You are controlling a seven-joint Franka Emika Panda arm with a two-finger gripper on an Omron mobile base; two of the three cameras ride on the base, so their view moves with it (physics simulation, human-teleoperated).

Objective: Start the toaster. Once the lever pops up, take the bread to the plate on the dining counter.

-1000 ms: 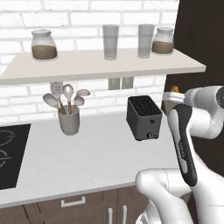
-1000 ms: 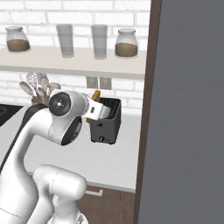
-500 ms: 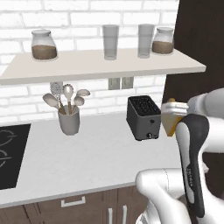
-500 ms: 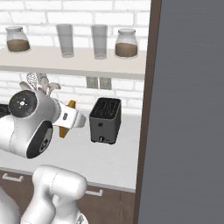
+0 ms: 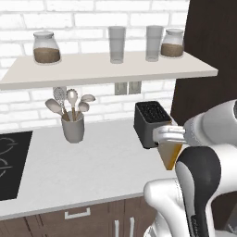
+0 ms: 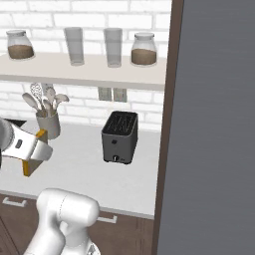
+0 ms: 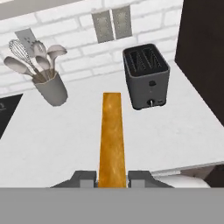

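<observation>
Holding bread [image 7: 112, 135] in gripper [image 7: 112, 178], above worktop [image 7: 65, 135], toaster [image 7: 145, 75] beyond.

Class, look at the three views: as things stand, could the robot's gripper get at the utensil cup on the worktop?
Probably not as it is: the gripper is shut on the bread, so its fingers are occupied. The path itself looks free; bare worktop lies between it and the utensil cup, and the toaster stands off to the side.

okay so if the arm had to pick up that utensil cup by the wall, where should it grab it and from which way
Grip the grey utensil cup low on its bare body, across its width, coming in from the open worktop side. Spoons and a whisk fan out of its mouth, blocking a top approach, and the brick wall stands behind it.
</observation>
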